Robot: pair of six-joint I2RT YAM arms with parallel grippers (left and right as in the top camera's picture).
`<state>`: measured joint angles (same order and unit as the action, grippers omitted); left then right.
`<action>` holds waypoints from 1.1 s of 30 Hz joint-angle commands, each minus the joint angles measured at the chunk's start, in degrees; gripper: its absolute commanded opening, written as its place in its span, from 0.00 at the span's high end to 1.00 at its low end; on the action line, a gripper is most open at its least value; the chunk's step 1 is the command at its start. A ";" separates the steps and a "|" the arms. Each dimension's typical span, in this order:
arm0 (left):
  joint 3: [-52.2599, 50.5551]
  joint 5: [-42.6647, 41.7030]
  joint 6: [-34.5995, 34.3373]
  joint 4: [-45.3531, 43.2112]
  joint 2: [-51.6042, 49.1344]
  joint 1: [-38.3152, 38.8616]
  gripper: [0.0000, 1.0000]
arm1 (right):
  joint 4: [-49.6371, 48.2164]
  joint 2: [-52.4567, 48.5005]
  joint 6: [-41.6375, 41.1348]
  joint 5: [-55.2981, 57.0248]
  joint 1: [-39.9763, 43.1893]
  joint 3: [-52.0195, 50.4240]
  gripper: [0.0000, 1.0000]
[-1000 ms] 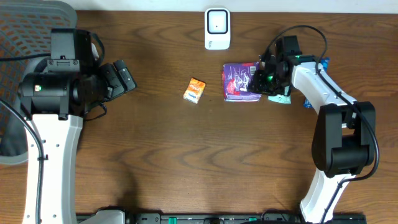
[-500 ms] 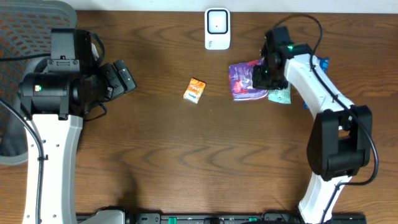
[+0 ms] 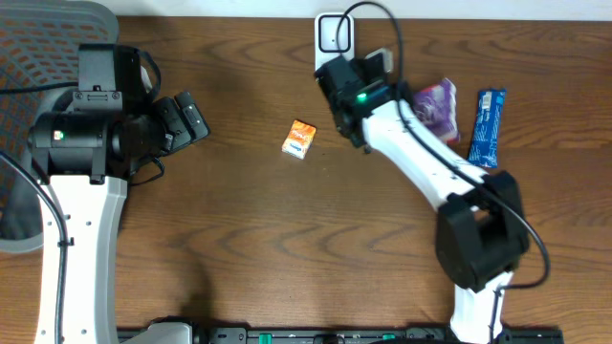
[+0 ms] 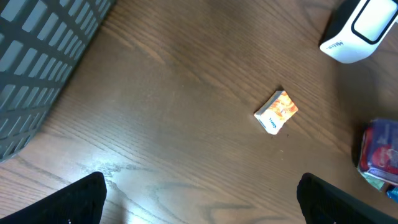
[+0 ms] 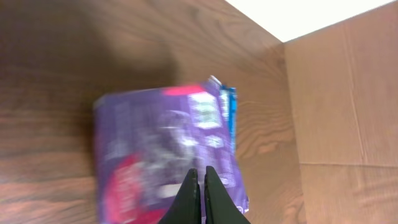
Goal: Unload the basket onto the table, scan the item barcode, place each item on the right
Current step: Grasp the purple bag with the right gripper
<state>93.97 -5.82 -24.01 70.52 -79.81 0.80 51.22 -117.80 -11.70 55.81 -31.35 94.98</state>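
Right gripper (image 5: 198,186) pinches tight on the purple packet (image 5: 161,146) by its edge, holding it aloft; pickup looks done, but showing its barcode to the scanner (image 3: 334,38) nearby is not yet done.

A robot lab bench laid out like a shop checkout is suggested: a white barcode scanner (image 3: 334,33) is set at the far edge of a wood-grain table (image 3: 239,239), with a left arm (image 3: 81,143) and a right arm (image 3: 421,158) mounted either side of it. Near the scanner an orange packet (image 3: 300,139), a purple packet (image 3: 437,103) and a blue bar (image 3: 487,124) are seen. A grey plastic basket is placed well to its left, and cardboard (image 5: 342,93) is glimpsed past the table's edge.
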 commanded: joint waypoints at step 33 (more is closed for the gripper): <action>0.00 0.37 0.17 0.15 0.09 -0.24 0.02 | 6.86 2.67 0.68 -77.59 38.88 -6.01 0.19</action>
<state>93.97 -5.85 -24.01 70.50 -79.81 0.80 60.80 -115.24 -13.08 -15.11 7.16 92.01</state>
